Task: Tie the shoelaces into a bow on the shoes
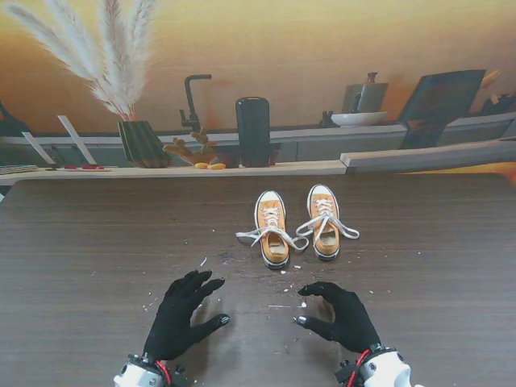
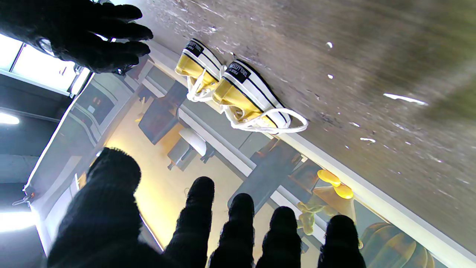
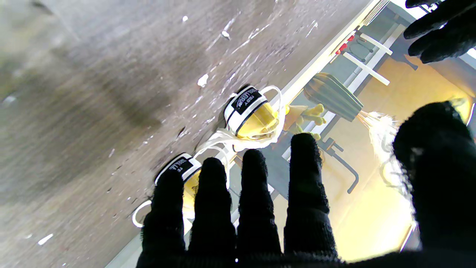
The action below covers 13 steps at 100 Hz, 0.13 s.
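- My left hand (image 1: 184,317) is over the dark wooden table (image 1: 81,266), close to me. My fingers are spread apart and I hold nothing.
- My right hand (image 1: 339,314) is over the table too, on the other side. Its fingers curl a little but stay apart, and it holds nothing.
- The two yellow shoes (image 1: 297,226) stand side by side in the middle of the table, farther from me than both hands. Their toes point away from me and their heels point at me.
- The left shoe (image 1: 272,228) and the right shoe (image 1: 324,220) are just beside each other, with a small gap between them.
- The white laces (image 1: 270,236) are loose. They hang over the sides of the shoes and lie on the table.
- My hands are well apart from the shoes and do not touch the laces.
- Little white crumbs (image 1: 284,270) lie on the table between my hands and the shoes.
- From my left wrist I see the heels of both shoes (image 2: 227,87) and a white lace loop (image 2: 275,123) lying beside one.
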Motion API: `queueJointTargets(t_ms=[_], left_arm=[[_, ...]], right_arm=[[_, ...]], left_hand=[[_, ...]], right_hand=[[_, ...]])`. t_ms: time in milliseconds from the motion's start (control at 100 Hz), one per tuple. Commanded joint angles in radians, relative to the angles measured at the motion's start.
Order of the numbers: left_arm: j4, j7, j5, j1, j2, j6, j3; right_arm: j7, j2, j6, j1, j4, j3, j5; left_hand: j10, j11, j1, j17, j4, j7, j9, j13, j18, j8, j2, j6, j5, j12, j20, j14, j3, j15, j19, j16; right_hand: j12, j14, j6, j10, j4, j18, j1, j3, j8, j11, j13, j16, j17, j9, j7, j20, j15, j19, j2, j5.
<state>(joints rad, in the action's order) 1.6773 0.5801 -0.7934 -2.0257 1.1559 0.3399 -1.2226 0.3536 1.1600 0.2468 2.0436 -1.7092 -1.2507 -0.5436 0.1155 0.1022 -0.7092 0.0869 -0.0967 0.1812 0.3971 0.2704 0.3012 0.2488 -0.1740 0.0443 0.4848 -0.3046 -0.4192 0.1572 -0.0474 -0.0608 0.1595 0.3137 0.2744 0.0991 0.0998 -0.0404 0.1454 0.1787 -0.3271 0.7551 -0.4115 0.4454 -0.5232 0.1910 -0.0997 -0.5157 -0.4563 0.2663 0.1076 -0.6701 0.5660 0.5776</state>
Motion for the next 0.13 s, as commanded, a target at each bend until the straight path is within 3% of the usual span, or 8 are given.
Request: queueJointTargets(t_ms=[0, 120], left_arm=[[0.003, -0.012, -0.001, -0.003, 0.000, 0.006, 0.002], [0.003, -0.015, -0.004, -0.003, -0.002, 0.007, 0.003]], right_arm=[[-0.012, 0.000, 0.005, 0.005, -0.003, 0.000, 0.006], [-0.016, -0.001, 0.003, 0.007, -0.005, 0.000, 0.007]], left_hand=[[-0.014, -0.004, -0.022, -0.019, -0.017, 0.002, -0.014, -0.033, -0.018, -0.011, 0.025, 0.018, 0.027, 0.026, -0.012, -0.023, -0.007, 0.008, -0.025, -0.026], [-0.015, -0.004, -0.021, -0.019, -0.017, 0.002, -0.014, -0.033, -0.017, -0.011, 0.026, 0.018, 0.028, 0.026, -0.012, -0.023, -0.007, 0.008, -0.026, -0.025]], right_hand=[[-0.015, -0.010, 0.006, 0.011, -0.022, -0.042, -0.020, 0.032, 0.022, -0.013, -0.009, -0.012, 0.001, -0.015, -0.005, -0.012, -0.001, -0.012, 0.015, 0.000], [-0.015, -0.009, 0.006, 0.010, -0.022, -0.041, -0.019, 0.031, 0.023, -0.014, -0.008, -0.013, 0.001, -0.014, -0.004, -0.013, -0.001, -0.013, 0.014, -0.001]])
